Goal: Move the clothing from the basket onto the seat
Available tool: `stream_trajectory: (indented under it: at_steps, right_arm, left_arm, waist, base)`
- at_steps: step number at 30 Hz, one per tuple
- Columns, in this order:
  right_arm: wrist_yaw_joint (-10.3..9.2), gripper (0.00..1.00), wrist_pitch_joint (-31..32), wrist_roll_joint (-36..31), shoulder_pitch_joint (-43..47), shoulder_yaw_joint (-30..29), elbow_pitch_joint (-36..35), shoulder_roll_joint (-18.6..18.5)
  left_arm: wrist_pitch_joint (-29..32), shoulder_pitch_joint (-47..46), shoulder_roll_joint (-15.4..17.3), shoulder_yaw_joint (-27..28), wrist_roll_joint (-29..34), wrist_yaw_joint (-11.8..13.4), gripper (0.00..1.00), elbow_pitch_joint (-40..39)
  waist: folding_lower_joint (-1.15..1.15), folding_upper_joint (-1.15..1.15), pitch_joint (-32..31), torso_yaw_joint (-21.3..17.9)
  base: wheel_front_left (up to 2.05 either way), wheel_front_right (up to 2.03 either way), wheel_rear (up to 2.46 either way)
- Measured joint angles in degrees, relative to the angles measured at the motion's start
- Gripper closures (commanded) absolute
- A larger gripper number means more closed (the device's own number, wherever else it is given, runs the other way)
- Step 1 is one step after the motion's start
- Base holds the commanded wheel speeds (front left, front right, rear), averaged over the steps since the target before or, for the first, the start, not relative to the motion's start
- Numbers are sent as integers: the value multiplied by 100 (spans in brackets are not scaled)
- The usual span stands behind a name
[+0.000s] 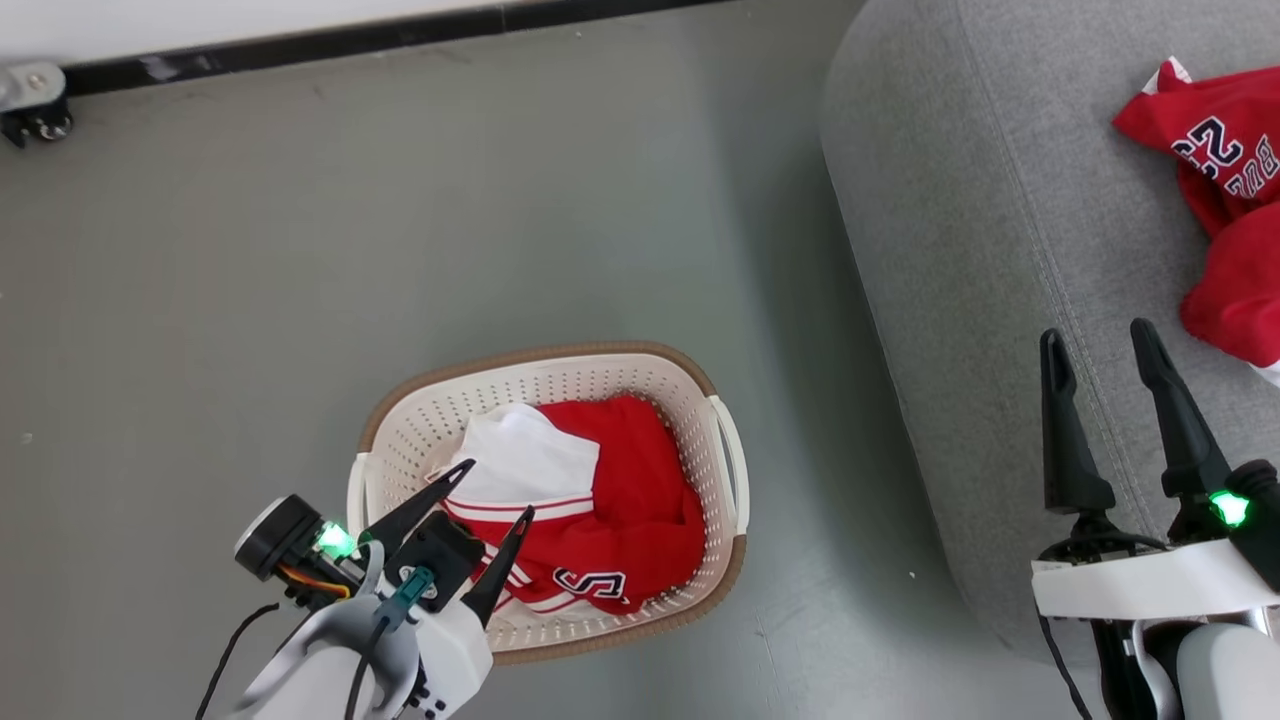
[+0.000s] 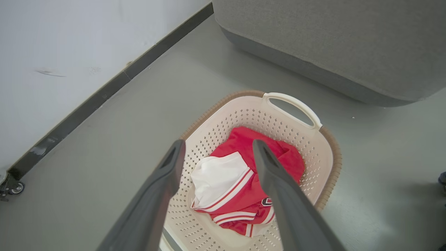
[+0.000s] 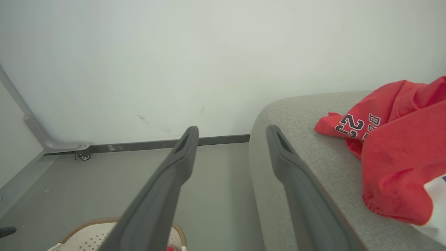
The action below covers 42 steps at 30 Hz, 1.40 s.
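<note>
Left gripper (image 1: pixel 499 488) hung over basket (image 1: pixel 540 352), fingers spread wide, empty, pointing at red-and-white garment (image 1: pixel 620 490) bunched inside. Right gripper (image 1: pixel 1095 332) hovered above seat (image 1: pixel 950 200) edge, jaws wide, empty. Second red garment (image 1: pixel 1230 230) lay farther along seat. Grey floor (image 1: pixel 300 250), dark baseboard (image 1: pixel 350 45) beyond.

The basket (image 1: pixel 560 358) is open at the top, w/ the left gripper (image 1: pixel 498 488) spread-jawed over its near rim and the clothing (image 1: pixel 630 480) lying low inside, below the rim (a loop handle rises at each end). Beyond and left of the basket the floor (image 1: pixel 300 280) is bare up to the wall (image 1: pixel 200 20). Right of the basket, past a floor strip, the seat (image 1: pixel 950 250) blocks the way w/ its rounded side.
</note>
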Motion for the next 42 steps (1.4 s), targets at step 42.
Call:
stream_trajectory:
  at_steps: [42]
  right_arm:
    - [0, 0, -463, 568, -1129, 220, 433, 3]
  left_arm:
    - [359, -1343, -209, -904, 1187, -197, 0, 1679]
  waist:
    - [0, 0, 1602, -742]
  base:
    - [0, 0, 0]
